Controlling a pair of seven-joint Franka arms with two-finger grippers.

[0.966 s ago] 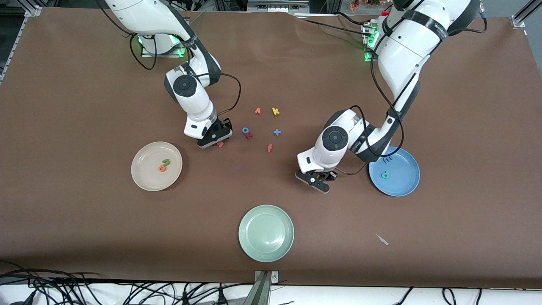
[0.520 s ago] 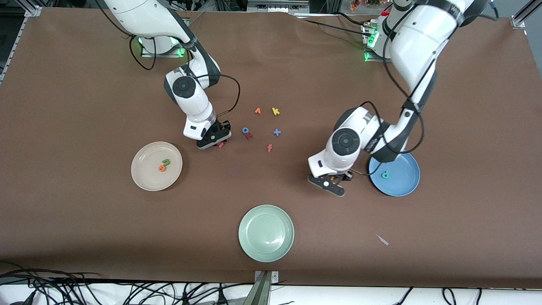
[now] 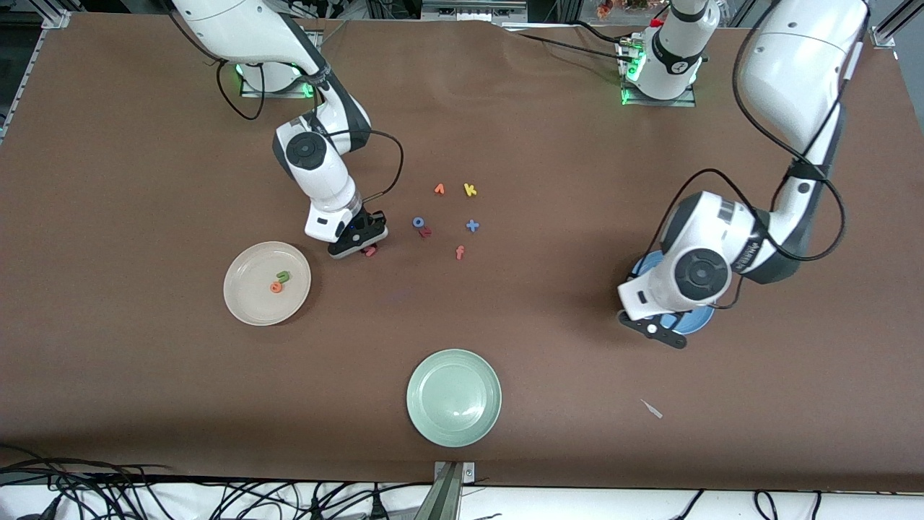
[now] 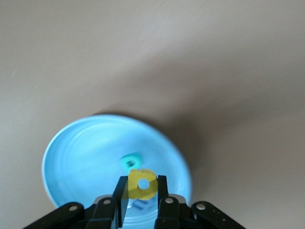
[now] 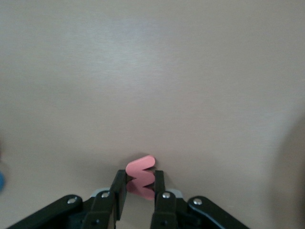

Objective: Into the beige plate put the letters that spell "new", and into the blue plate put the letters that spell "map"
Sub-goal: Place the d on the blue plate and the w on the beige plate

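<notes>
My right gripper (image 3: 363, 248) is shut on the pinkish-red w (image 5: 141, 175), low at the table near the beige plate (image 3: 242, 307). A green n (image 3: 284, 275) and an orange e (image 3: 276, 287) lie in that plate. My left gripper (image 4: 141, 188) is shut on the yellow letter with a round bowl (image 4: 148, 191) and hangs over the blue plate (image 4: 86, 157). A teal letter (image 4: 131, 162) lies in the blue plate, and a blurred blue shape shows below the jaws. In the front view the left wrist hides most of the blue plate (image 3: 699, 321).
A pale green plate (image 3: 422, 372) sits near the front edge. Loose letters lie mid-table: an orange one (image 3: 439, 189), a yellow k (image 3: 470, 190), a blue o (image 3: 418, 222) touching a red letter (image 3: 426, 232), a blue plus (image 3: 472, 225), an orange-red f (image 3: 460, 252). A white scrap (image 3: 652, 409) lies near the front.
My left gripper has carried the yellow letter toward the left arm's end of the table, to over the blue plate. My right gripper has shut on the w.
</notes>
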